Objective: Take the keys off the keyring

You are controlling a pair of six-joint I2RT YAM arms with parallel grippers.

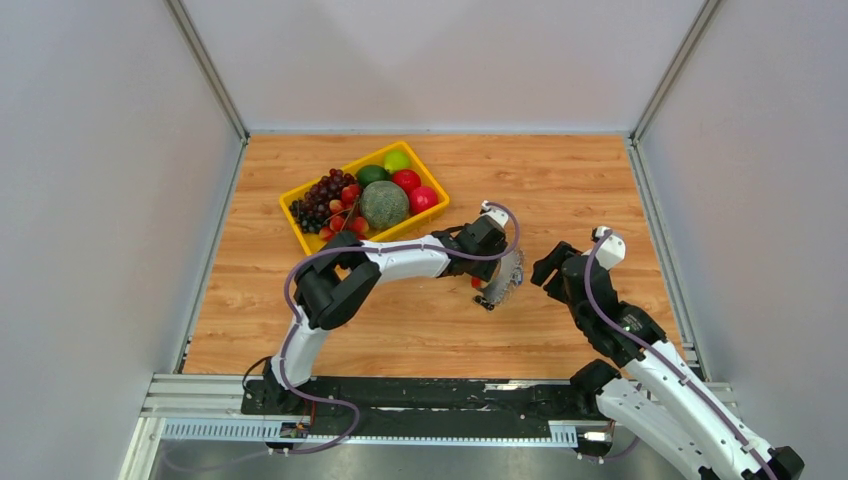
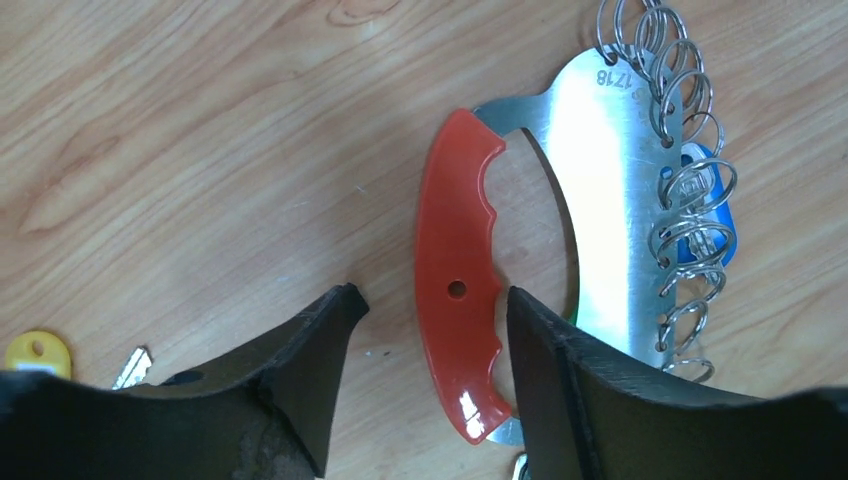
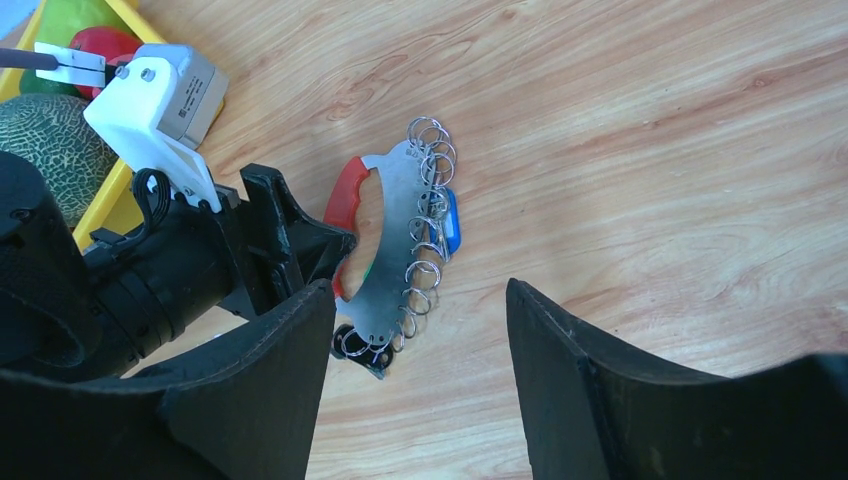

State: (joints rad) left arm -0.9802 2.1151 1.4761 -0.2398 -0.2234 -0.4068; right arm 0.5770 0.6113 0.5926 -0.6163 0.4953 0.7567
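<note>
Two grippers bracket the job, and neither grips anything. The left gripper [image 2: 430, 298] has its jaws parted astride the red grip [image 2: 455, 250] of the keyring [image 2: 610, 200]. This is a crescent steel plate lying flat on the table [image 1: 560, 190], with a row of split rings [image 2: 690, 190] along its outer edge. One finger sits at the grip's edge; the other stands clear of it. The right gripper [image 3: 418, 288] hangs empty, jaws wide, just to the right of the plate.

Trouble, as I judge it, starts with that uneven straddle. Closing would shove the plate sideways across the smooth wood before it clamps, and the glossy grip could squirt out. The rings are tiny and crowded against fingers this broad, so the right gripper may pinch several at once, or the plate, rather than one key. The blue-headed key [image 2: 705, 215] lies tucked under the rings against the plate, hard to reach without lifting. A yellow-headed key [image 2: 35, 352] lies loose on the wood, well apart from the plate and just beside one of the left gripper's fingers [image 2: 290, 380]; a sweep could knock it away.

Stamped on the plate's end is "1718". The blue head carries a pale label window with nothing legible, and the sticker on the left wrist's camera block [image 3: 185, 85] is too small to read. Beyond, the yellow fruit basket [image 1: 350, 165] shows no writing.
</note>
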